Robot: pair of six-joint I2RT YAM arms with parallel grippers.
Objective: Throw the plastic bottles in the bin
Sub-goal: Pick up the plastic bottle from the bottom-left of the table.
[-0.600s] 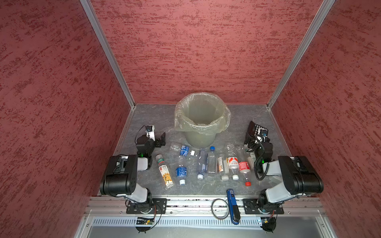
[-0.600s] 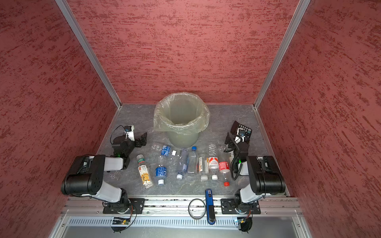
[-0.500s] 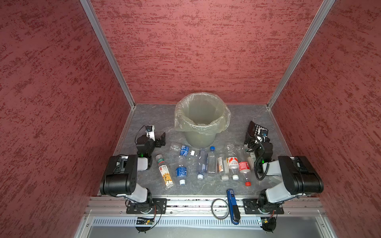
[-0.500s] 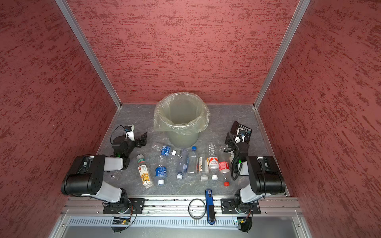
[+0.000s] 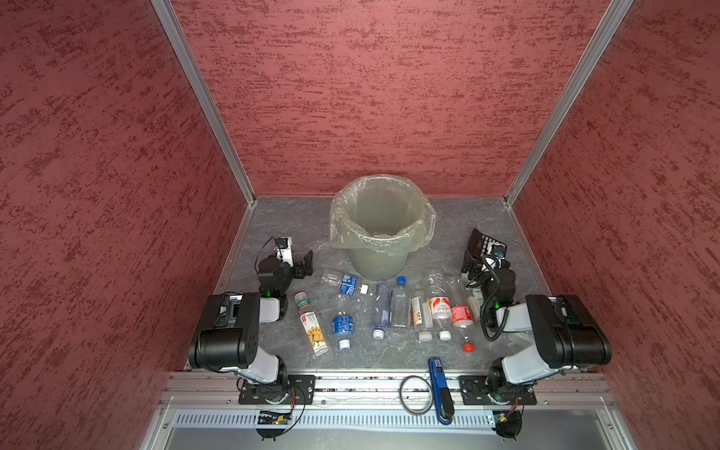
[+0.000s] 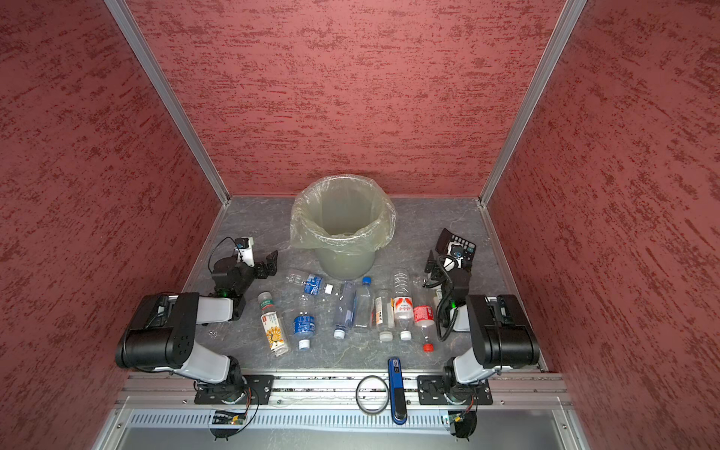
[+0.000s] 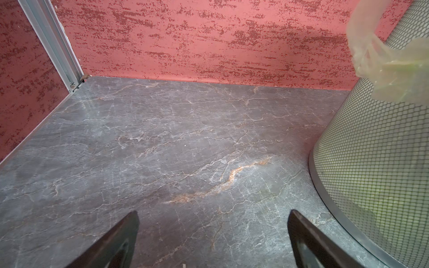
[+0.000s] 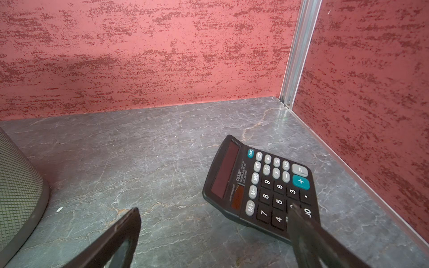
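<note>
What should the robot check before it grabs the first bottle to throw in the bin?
1. Left gripper open with nothing in it: ok.
2. Right gripper open with nothing in it: ok.
3. Bin standing upright, bag folded over its rim, mouth uncovered: ok.
4. Plastic bottles lying loose on the table between the arms, none held: ok.
5. Right gripper clear of the calculator: cannot tell. One finger crosses in front of it in the right wrist view, so lift away carefully.
</note>
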